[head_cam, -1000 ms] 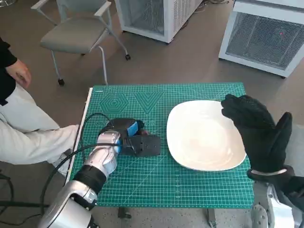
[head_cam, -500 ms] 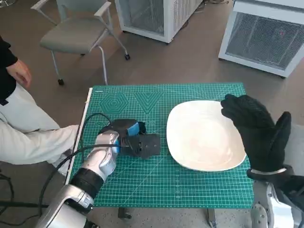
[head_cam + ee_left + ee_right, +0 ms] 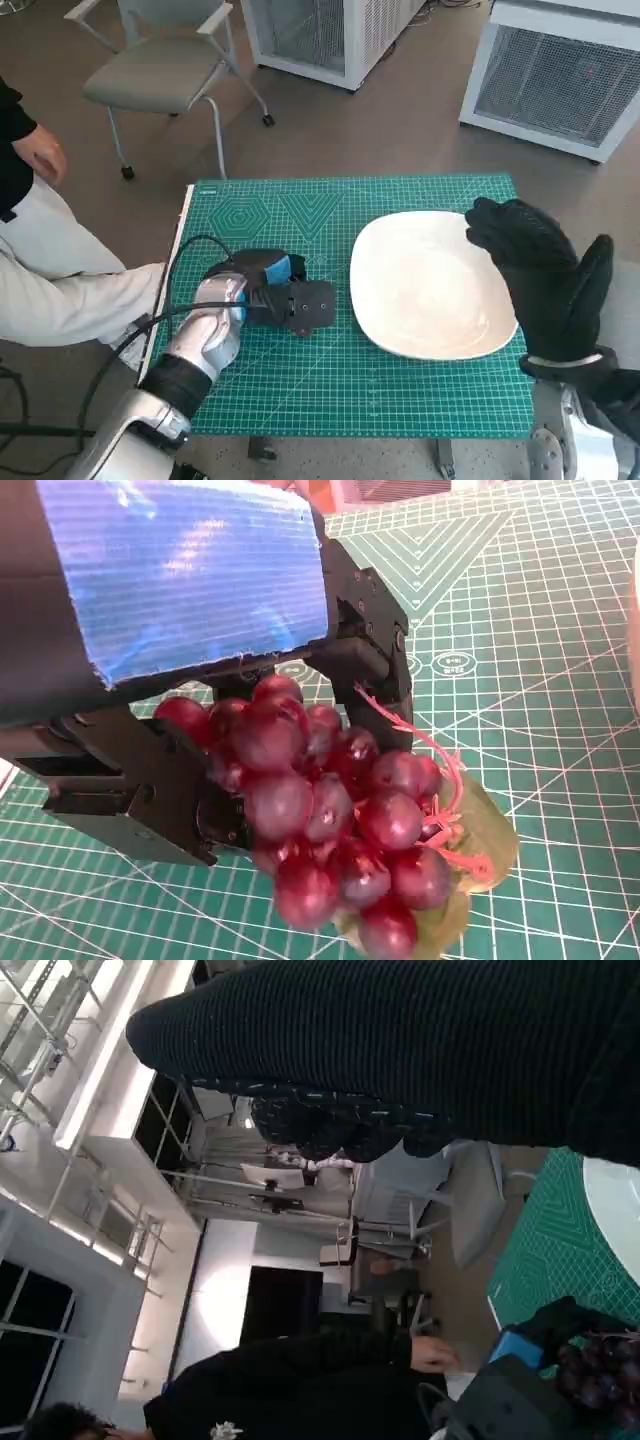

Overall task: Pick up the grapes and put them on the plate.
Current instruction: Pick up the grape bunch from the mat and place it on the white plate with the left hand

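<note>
The grapes, a dark red bunch with a pink stem and a green leaf, sit in the grip of my left hand, whose black fingers curl round them just over the green mat. In the head view that hand is low on the mat left of the white plate and hides the bunch. The right wrist view shows the grapes in its lower right corner. My gloved right hand is raised over the plate's right edge, fingers spread and holding nothing.
A person sits close to the table's left edge. A grey chair and two white cabinets stand on the floor behind. A black cable loops beside my left forearm.
My left forearm has shifted slightly to the left, while the hand stays near the plate's left edge with the grapes. The right hand has not moved.
</note>
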### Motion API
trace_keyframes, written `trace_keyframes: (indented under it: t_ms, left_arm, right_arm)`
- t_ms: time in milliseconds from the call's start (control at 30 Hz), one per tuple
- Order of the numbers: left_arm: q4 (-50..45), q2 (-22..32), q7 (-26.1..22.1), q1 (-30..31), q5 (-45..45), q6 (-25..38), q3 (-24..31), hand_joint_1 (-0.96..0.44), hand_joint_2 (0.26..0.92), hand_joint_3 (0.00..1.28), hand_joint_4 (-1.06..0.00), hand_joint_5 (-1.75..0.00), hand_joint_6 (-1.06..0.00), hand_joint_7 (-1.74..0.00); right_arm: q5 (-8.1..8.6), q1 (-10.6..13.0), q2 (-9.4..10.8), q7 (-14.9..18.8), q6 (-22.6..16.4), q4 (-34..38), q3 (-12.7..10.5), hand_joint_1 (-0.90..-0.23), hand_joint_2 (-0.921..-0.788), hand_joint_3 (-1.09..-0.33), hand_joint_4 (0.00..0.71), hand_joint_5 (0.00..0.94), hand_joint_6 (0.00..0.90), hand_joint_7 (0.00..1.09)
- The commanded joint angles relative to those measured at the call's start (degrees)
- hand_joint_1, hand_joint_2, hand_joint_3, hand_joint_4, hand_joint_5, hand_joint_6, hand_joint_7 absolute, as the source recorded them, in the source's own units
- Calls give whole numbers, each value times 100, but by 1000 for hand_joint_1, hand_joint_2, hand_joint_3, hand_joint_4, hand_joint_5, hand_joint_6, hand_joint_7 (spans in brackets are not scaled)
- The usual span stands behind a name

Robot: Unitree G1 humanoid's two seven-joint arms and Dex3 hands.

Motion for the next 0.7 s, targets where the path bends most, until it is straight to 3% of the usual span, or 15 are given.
trace_keyframes:
  t_ms: [33, 467, 700]
  left_arm:
    - [-936, 288, -312, 138, -51, 188, 215, 4, 884, 132, -676, -1343, -682, -949]
    - [-3183, 828, -664, 622, -66, 365, 846, 4, 881, 132, -644, -1401, -740, -861]
    - [-4063, 963, -785, 681, -67, 492, 1201, 3, 864, 136, -683, -1351, -764, -843]
  right_arm:
    - [-1, 45, 3, 34, 28, 99, 10, -374, -921, -645, 419, 748, 201, 994]
    - [7, 22, 18, 33, 22, 119, 17, -376, -921, -645, 420, 746, 202, 993]
    - [-4, 14, 35, 21, 4, 129, 23, -376, -921, -644, 420, 746, 202, 993]
